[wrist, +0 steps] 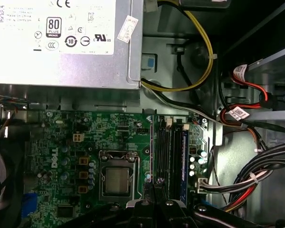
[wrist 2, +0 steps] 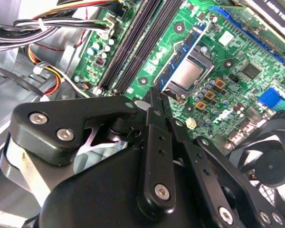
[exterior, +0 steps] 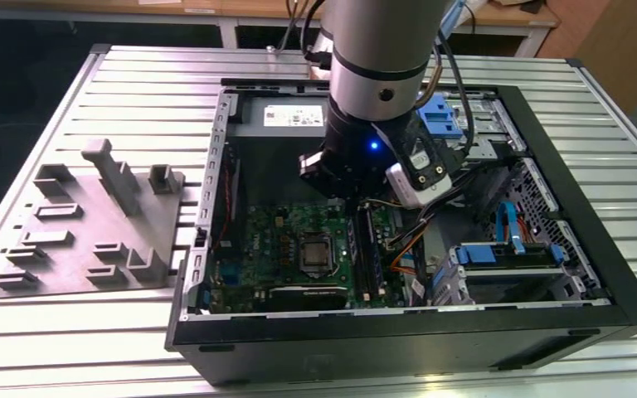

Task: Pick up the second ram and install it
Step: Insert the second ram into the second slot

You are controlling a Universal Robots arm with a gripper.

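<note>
The hand (wrist 2: 156, 118) pinches the second ram (wrist 2: 154, 97) above the motherboard (wrist 2: 237, 52).

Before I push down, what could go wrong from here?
1. The hand is over the memory slots; slightly off line, a push could load a slot wall or the motherboard.
2. The exposed processor lies beside those slots; a sideways slip might hit it.
3. The cable bundle on the slots' other side could snag.
</note>
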